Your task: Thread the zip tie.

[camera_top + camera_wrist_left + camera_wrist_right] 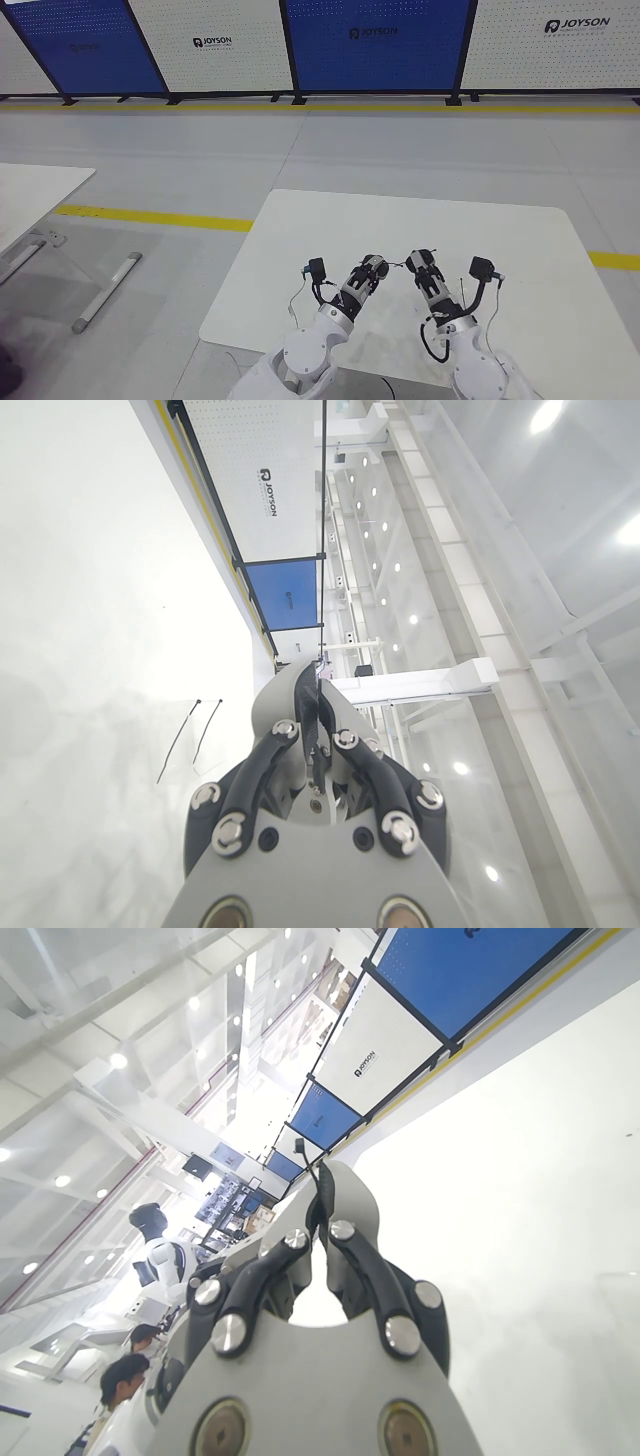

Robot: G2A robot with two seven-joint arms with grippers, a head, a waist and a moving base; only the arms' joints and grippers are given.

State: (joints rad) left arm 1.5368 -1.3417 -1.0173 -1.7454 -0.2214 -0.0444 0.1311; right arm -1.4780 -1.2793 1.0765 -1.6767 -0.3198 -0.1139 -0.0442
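The zip tie [323, 500] held by the left fingers [280, 700] sticks out a short way toward the right gripper, its gripped end hidden between them. At the right fingers [350, 1208] a strap [311, 1173] likewise vanishes; from above it is too thin to discern.

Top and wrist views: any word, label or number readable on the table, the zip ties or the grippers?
Table: none.
Loose zip ties: none.
Held zip tie: none.
Left gripper, right gripper: none.
Panels behind the table: a brand logo with one word, repeated on several panels and not read off here.
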